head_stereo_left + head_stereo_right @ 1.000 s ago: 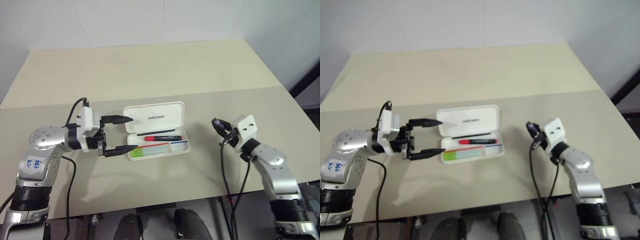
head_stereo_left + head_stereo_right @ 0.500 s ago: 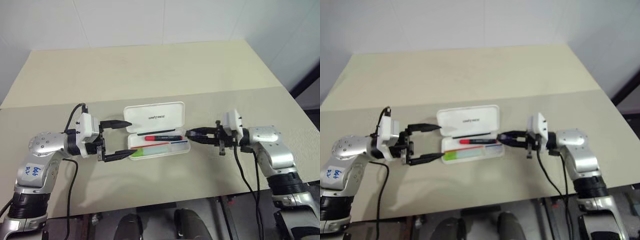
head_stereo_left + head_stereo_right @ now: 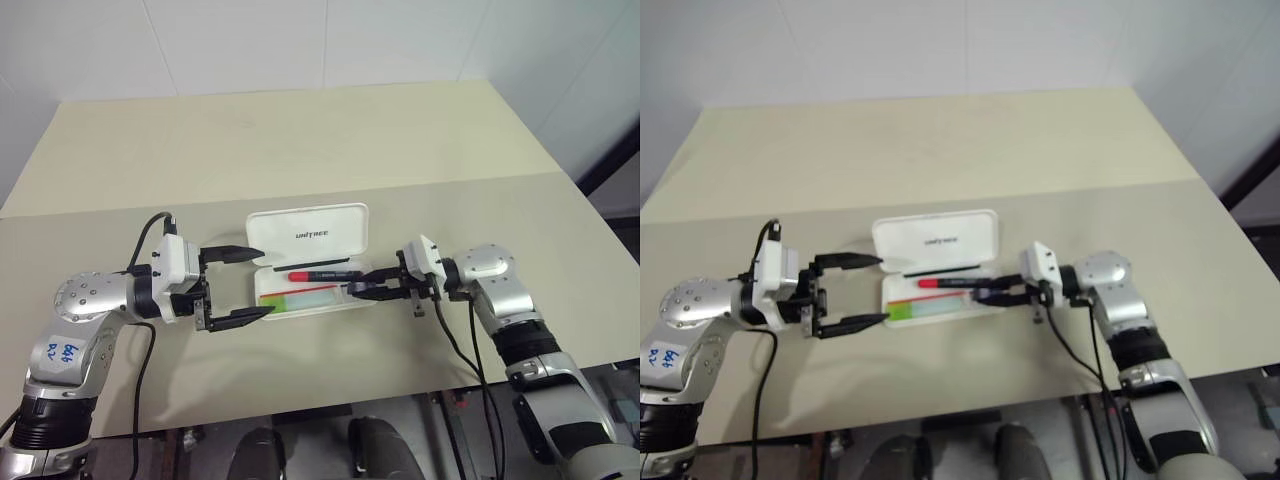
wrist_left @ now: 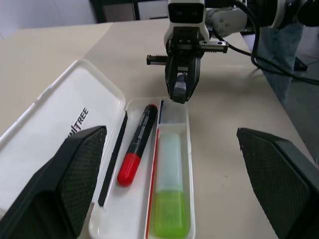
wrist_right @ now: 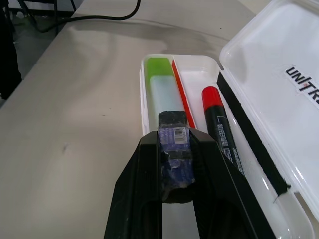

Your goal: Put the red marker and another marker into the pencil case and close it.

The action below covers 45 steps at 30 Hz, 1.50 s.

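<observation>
the table (image 3: 300, 150) carries the pencil case (image 3: 310, 235), lid laid back open. the left gripper (image 3: 240, 283) stands spread wide and empty just beside the case's left end. the right gripper (image 3: 362, 290), pinched on a small dark blue object (image 5: 174, 154), hangs over its right end. inside lie the red marker (image 4: 138, 144) and green highlighter (image 4: 170, 191).

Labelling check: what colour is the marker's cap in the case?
Bright red cap on a black barrel; clearest in the left wrist view.
</observation>
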### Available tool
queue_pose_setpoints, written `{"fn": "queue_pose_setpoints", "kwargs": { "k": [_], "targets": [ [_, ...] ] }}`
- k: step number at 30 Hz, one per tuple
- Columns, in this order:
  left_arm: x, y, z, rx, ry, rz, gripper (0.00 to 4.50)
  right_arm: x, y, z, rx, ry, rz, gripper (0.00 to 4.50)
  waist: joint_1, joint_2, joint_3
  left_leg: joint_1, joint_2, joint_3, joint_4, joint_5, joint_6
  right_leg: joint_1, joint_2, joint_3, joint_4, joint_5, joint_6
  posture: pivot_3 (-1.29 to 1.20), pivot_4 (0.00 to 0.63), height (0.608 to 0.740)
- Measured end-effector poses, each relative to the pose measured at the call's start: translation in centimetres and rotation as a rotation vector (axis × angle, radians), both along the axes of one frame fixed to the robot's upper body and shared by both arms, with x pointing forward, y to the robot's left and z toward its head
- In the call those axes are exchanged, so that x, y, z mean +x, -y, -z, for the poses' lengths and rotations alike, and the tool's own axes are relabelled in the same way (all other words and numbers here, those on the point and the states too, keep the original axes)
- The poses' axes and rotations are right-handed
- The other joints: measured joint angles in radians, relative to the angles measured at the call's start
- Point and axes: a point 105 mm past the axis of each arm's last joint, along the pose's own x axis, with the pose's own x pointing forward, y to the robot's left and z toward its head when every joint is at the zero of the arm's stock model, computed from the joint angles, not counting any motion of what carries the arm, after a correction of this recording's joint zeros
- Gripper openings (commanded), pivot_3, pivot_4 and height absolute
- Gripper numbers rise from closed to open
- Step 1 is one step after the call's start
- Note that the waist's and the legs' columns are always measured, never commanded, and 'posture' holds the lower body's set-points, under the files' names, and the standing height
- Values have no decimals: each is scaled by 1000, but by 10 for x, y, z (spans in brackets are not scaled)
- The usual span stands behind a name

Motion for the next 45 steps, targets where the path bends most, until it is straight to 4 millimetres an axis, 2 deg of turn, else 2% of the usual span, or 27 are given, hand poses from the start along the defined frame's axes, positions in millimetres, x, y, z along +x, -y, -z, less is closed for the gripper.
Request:
{"fn": "queue_pose_setpoints", "kwargs": {
  "k": [4, 8, 15, 26, 30, 35, 41, 45],
  "targets": [
    [0, 0, 0, 0, 1, -1, 4500, 4, -5, 5, -8, -6, -1, 406, -2, 0, 0, 0, 0, 0, 0, 0, 0, 0, 0, 0, 0, 0, 0, 0, 150, 740],
    [0, 0, 0, 0, 1, -1, 4500, 7, -4, 5, -26, -16, 1, 1717, -3, 0, 0, 0, 0, 0, 0, 0, 0, 0, 0, 0, 0, 0, 0, 0, 150, 740],
    [0, 0, 0, -1, 2, -2, 4500, 12, -1, 4, -44, 9, 2, 4362, -6, 0, 0, 0, 0, 0, 0, 0, 0, 0, -1, 0, 0, 0, 0, 0, 150, 740],
    [2, 0, -2, -5, 9, -7, 4500, 10, -2, -16, 14, 52, -1, 4437, -21, 0, 0, 0, 0, 0, -1, 0, 0, 0, -1, 0, 0, 0, 0, 0, 150, 740],
    [3, -1, -3, -9, 11, -15, 4500, 6, 13, -29, 66, 61, 54, 4437, -18, 0, 0, 0, 0, 0, -1, 0, 0, 0, -2, -1, 0, 0, 0, 0, 150, 740],
    [7, -13, -1, -31, -5, -61, 4500, -1, 32, -29, 85, 43, 131, 4437, -18, 0, 0, 0, 0, 0, -1, 0, 0, 0, -1, -1, 0, 0, 0, 0, 150, 740],
    [14, -33, 4, -118, -21, -152, 2446, -8, 62, -43, 103, 65, 263, 4500, -19, 0, 0, 0, 0, 0, -1, 0, 0, 0, -2, -1, -1, 0, 0, 0, 150, 740],
    [17, -36, 7, -135, -26, -168, 1085, -9, 66, -49, 110, 92, 289, 4500, -18, 0, 0, 1, 0, 0, -1, 0, 0, 0, -1, -1, 0, 0, 0, 0, 150, 740]
  ]
}}
